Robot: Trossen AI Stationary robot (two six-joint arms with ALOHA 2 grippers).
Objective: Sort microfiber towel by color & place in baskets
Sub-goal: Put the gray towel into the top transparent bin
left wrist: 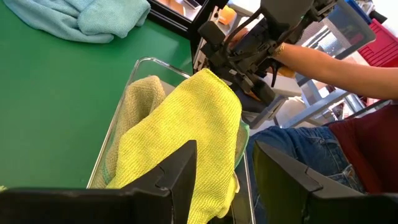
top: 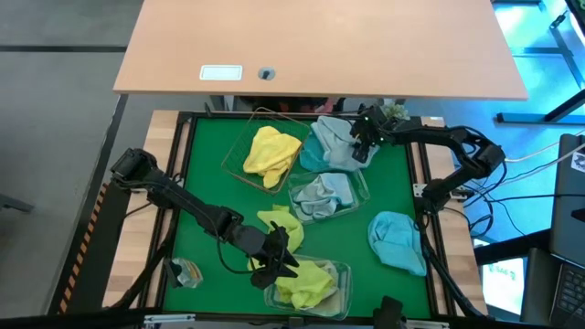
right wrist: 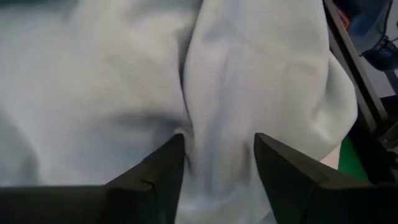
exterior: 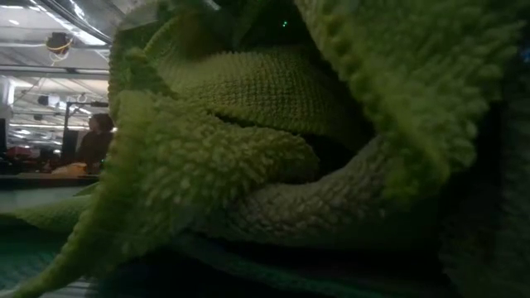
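Microfiber towel (right wrist: 249, 93), pale blue, soft folds under right claw (right wrist: 217, 168)

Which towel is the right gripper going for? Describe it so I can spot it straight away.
Start at the far edge of the green mat, on the right arm's side. The right gripper sits with open fingers pressed onto a pale blue towel bunched there. It lies loose beside the wire basket holding a yellow towel, unlike the blue towels inside the clear tub just nearer.

High view: even, bright overhead light, soft shadows on the desk (top: 206, 164). Low view: dim, a lime towel (exterior: 273, 157) crowding the lens; ceiling lamps glare beyond. Right wrist view: pale blue towel (right wrist: 124, 93) blurred, out of focus.
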